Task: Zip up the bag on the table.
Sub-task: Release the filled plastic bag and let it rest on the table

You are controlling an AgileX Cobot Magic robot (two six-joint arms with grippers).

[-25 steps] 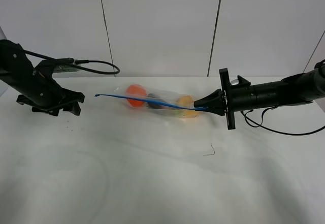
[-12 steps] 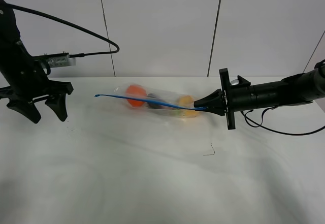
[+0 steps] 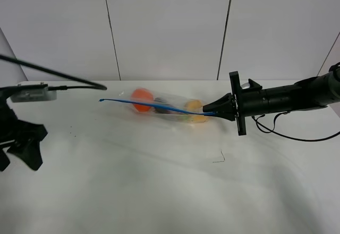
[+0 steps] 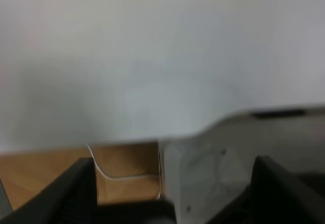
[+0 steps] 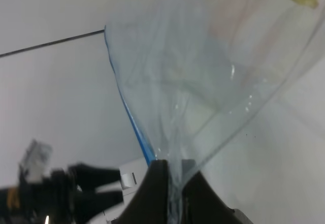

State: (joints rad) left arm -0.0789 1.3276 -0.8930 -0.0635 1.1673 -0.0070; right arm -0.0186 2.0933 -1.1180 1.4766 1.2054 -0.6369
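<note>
The clear bag [image 3: 170,106] lies at the back middle of the white table [image 3: 159,191], with orange, dark and yellow produce inside. Its blue zipper strip [image 3: 154,106] runs from a free left tip to the right end. My right gripper [image 3: 215,110] is shut on the bag's right end; in the right wrist view the fingers [image 5: 158,176] pinch the plastic [image 5: 203,82] next to the blue strip [image 5: 133,125]. My left gripper [image 3: 20,162] is open and empty at the table's far left, well apart from the bag. The left wrist view is blurred and shows its spread fingers [image 4: 76,183].
A small dark bent wire [image 3: 219,157] lies on the table in front of the right gripper. A black cable [image 3: 287,133] trails behind the right arm. The left wrist view shows the table's edge [image 4: 203,127] with wooden floor [image 4: 45,168] beyond.
My left arm has swung away from the bag, to the left and toward the table's front, its gripper open. The right gripper and the bag have not moved.
</note>
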